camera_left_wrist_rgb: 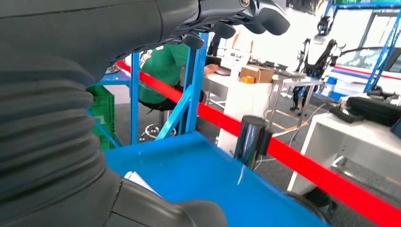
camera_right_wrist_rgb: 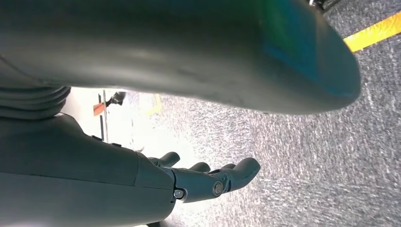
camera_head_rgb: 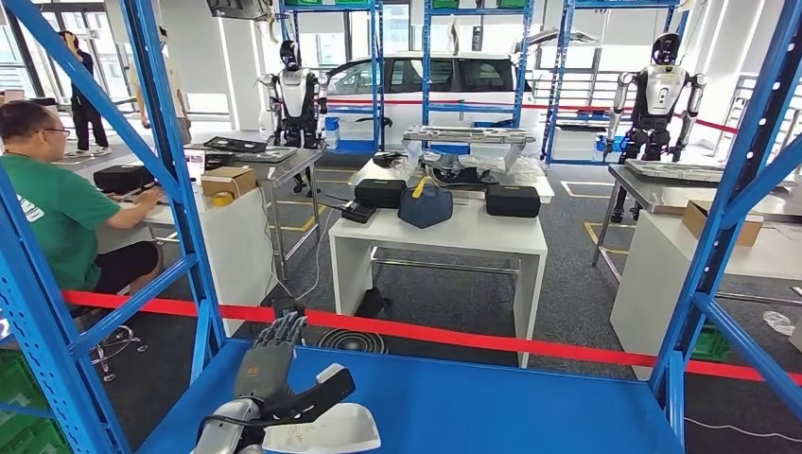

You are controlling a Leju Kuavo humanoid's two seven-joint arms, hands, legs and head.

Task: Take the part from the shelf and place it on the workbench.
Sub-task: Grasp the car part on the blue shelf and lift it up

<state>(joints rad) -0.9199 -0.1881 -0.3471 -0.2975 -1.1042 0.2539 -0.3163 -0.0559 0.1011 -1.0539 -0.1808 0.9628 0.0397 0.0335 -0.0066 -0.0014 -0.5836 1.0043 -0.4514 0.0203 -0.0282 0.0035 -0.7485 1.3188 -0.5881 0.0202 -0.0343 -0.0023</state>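
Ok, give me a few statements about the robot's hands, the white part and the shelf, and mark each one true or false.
1. The left hand is over the blue shelf, right at the white part. True.
2. The white part already lies on the white workbench beyond the red tape. False: it is on the blue shelf, next to the left hand.
3. The right hand holds the part. False: it holds nothing, its fingers apart, above grey floor.
4. A red tape runs across behind the shelf. True.
5. The person in the green shirt is reaching onto the shelf. False: the person sits at a desk off to the left, beyond the shelf frame.
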